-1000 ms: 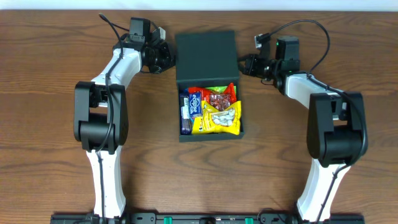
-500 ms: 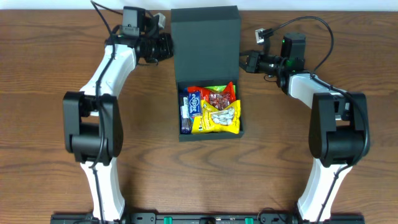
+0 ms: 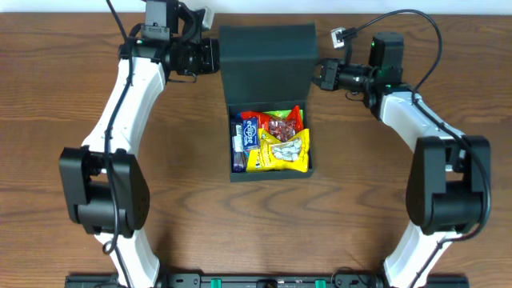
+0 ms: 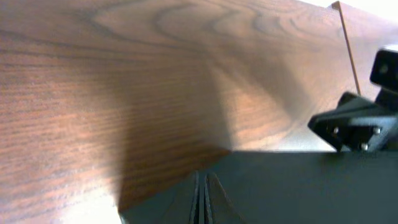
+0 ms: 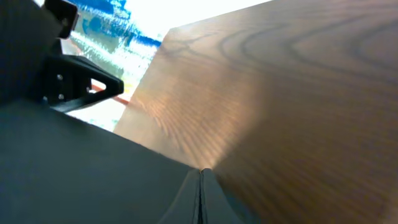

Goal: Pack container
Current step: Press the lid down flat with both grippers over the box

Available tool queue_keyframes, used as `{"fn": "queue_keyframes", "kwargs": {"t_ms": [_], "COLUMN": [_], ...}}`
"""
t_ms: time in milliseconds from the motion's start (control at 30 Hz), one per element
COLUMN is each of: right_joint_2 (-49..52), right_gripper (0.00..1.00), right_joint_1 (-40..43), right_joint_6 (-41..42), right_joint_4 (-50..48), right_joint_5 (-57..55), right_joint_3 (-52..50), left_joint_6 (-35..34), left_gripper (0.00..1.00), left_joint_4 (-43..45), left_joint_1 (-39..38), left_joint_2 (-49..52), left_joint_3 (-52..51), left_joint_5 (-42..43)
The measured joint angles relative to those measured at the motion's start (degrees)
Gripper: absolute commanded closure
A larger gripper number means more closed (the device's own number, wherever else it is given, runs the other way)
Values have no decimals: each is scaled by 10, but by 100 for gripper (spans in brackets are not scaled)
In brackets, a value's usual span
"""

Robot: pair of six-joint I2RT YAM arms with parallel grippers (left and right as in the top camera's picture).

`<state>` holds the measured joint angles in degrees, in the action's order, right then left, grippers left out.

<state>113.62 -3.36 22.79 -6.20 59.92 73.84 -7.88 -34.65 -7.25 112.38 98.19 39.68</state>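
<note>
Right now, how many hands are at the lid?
2. The left hand is at the left edge of the lid, and the right hand is at its right edge. Both are shut. Whether they pinch the lid is unclear.

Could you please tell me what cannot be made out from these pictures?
Overhead: what lies beneath the yellow packet in the container; the upper packets cover it.
Overhead: the packets' print, too small to read.
Overhead: whether the left gripper and right gripper touch the lid; their own bodies hide the contact.
Both wrist views: the container's contents; the lid blocks them.
</note>
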Motion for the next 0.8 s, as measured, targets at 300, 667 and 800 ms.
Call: {"fn": "queue_keyframes", "kwargs": {"t_ms": [300, 667, 800], "right_joint_2": [-25, -25, -25], "right_gripper": [99, 99, 98], "right_joint_1": [-3, -3, -3], "right_joint_6": [-68, -105, -108], "right_joint_4": [143, 226, 237], "right_joint_5": [9, -19, -20], "right_joint_3": [3, 3, 3], "left_joint_6": [54, 71, 76], "left_gripper": [94, 94, 94], "left_joint_4": [-93, -160, -176], "left_joint_1": [-1, -1, -1], "left_joint_2": [-16, -16, -16], "left_joint_3": [0, 0, 0], "left_joint_5": [0, -31, -35]}}
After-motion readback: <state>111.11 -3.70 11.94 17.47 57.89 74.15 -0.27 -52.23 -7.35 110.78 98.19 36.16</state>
